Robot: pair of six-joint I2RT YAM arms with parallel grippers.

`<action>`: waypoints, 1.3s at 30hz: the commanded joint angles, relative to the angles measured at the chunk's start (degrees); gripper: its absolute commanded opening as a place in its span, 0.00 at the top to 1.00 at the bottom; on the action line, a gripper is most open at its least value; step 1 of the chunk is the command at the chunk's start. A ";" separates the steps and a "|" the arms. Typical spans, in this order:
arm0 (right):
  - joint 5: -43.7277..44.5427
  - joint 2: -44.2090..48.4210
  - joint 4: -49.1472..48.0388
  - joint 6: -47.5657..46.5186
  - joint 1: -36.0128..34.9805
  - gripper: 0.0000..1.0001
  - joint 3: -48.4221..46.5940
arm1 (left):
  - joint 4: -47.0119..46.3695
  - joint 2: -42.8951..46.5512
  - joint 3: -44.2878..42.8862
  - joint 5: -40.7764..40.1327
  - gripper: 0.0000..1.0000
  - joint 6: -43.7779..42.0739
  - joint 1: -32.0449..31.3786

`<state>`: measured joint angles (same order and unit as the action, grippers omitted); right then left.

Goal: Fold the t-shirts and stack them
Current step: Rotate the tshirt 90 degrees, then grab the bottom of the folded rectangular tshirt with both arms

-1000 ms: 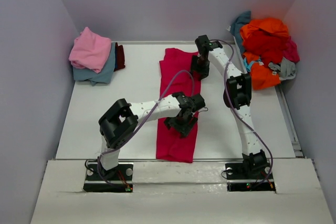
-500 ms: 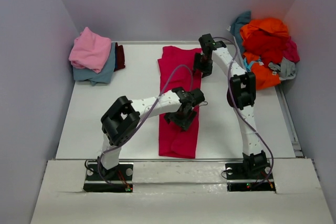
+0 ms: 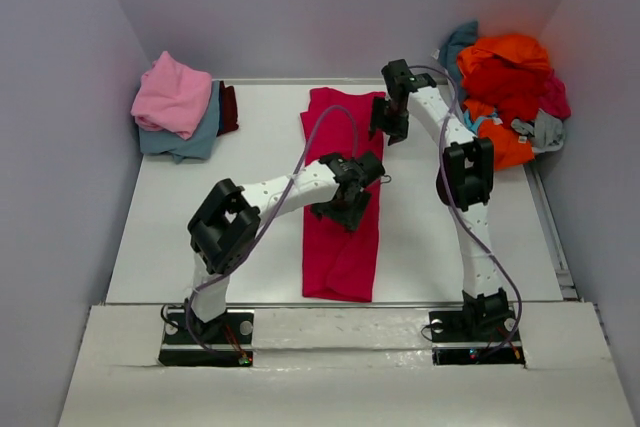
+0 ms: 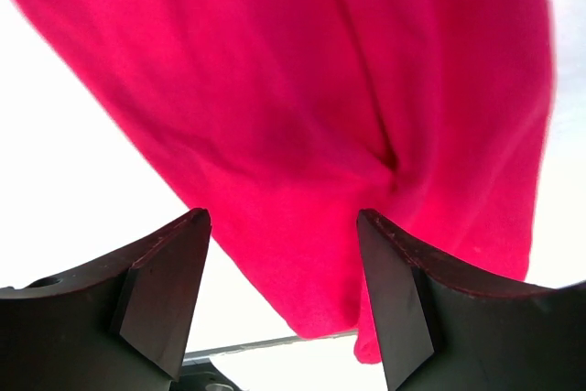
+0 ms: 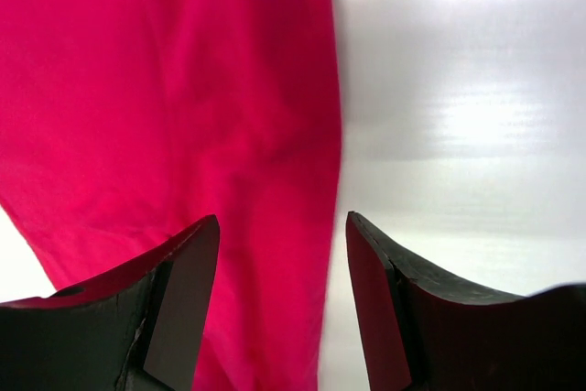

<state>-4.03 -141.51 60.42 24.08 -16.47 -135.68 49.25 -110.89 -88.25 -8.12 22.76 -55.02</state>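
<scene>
folding the one magenta-red t-shirt (image 3: 338, 257), laid as a strip down the middle of the table (image 3: 180, 217), is judged the step in hand. the left gripper (image 3: 342, 211) and right gripper (image 3: 388, 129) are held released above it; an end must next be pinched. three tees (image 3: 175, 97) are stacked at the far-left corner; the far-right heap (image 3: 505, 77) cannot be counted.

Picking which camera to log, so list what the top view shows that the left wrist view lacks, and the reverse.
Only the top view: the folded pile at far left, the loose heap at far right, the right gripper. Only the left wrist view: its finger pads close up. Both: the red shirt lying as a long strip on the white table, the left gripper open above it.
</scene>
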 commanded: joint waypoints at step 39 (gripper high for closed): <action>-7.83 44.30 -1.71 7.30 -21.32 0.44 60.52 | -1.62 -5.03 -4.82 -5.77 0.23 4.66 16.44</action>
<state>-10.41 -99.77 59.11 29.71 -35.73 -77.10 46.92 -115.13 -90.54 -13.52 28.53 -38.81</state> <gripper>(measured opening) 0.564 0.774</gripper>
